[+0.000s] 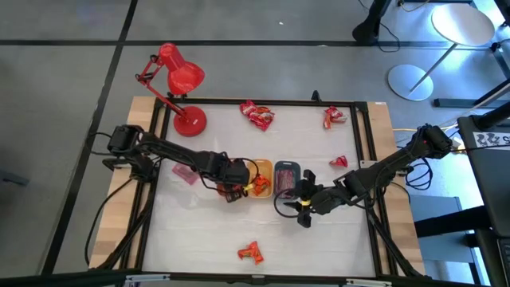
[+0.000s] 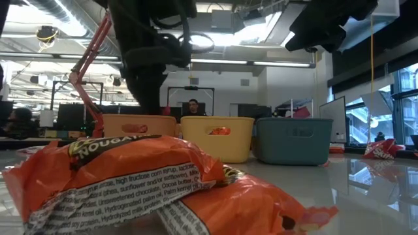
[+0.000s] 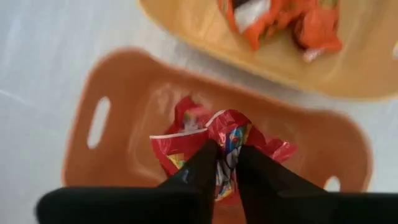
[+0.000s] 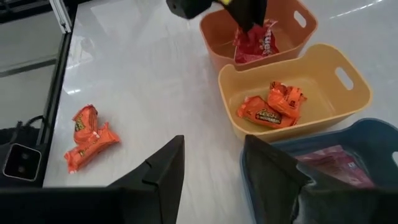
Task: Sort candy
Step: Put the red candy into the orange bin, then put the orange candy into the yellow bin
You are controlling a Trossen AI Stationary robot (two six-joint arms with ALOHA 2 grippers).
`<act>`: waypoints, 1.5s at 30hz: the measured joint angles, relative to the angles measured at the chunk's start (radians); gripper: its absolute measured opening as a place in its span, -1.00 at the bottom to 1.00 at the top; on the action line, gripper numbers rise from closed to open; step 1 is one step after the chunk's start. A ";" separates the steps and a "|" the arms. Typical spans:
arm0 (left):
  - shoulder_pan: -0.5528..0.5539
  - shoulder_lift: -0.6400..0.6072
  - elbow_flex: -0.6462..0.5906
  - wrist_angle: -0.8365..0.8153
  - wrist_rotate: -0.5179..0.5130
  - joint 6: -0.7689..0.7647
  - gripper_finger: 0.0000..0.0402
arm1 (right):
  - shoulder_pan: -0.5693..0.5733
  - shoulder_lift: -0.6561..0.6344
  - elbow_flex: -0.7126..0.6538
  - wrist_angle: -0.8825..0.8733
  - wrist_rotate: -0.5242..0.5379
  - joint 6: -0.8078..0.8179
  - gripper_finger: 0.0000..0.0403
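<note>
My left gripper (image 3: 227,158) is above the orange tray (image 3: 124,93), shut on a red candy (image 3: 230,134); the high view places it at the orange tray's spot (image 1: 235,188). The yellow tray (image 4: 348,93) holds orange candies (image 4: 270,106), and the grey tray (image 4: 373,140) holds a pink candy (image 4: 333,162). My right gripper (image 4: 214,155) hangs open over bare table just near of the grey tray (image 1: 285,177), touching nothing. Loose candies lie flat on the table: red ones (image 1: 256,114) (image 1: 335,116) (image 1: 339,161), a pink one (image 1: 185,174) and orange ones (image 1: 251,253). My left gripper pinches the red candy's crinkled upper part (image 3: 225,149) between its two fingers (image 3: 199,171), coming from above and pointing down. The wrapper hangs below the fingers inside the orange tray (image 4: 255,40). Whether its lower end touches the tray floor I cannot tell.
A red desk lamp (image 1: 179,80) stands at the far left corner. The three trays sit side by side mid-table, as the low view (image 2: 219,137) also shows. An orange candy (image 2: 130,176) fills the low view's foreground. Black rails (image 1: 366,143) frame the white table.
</note>
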 joint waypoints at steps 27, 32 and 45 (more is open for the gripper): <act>-0.088 -0.085 0.181 -0.156 -0.065 -0.065 -0.23 | 0.039 0.000 0.001 0.011 0.044 0.004 -0.18; -0.153 -0.139 0.182 -0.309 -0.174 -0.157 -0.36 | 0.039 0.012 0.001 0.036 0.023 0.004 -0.18; -0.354 -0.143 0.104 -0.572 -0.177 -0.415 -0.57 | 0.039 0.087 0.000 0.113 -0.227 0.057 -0.39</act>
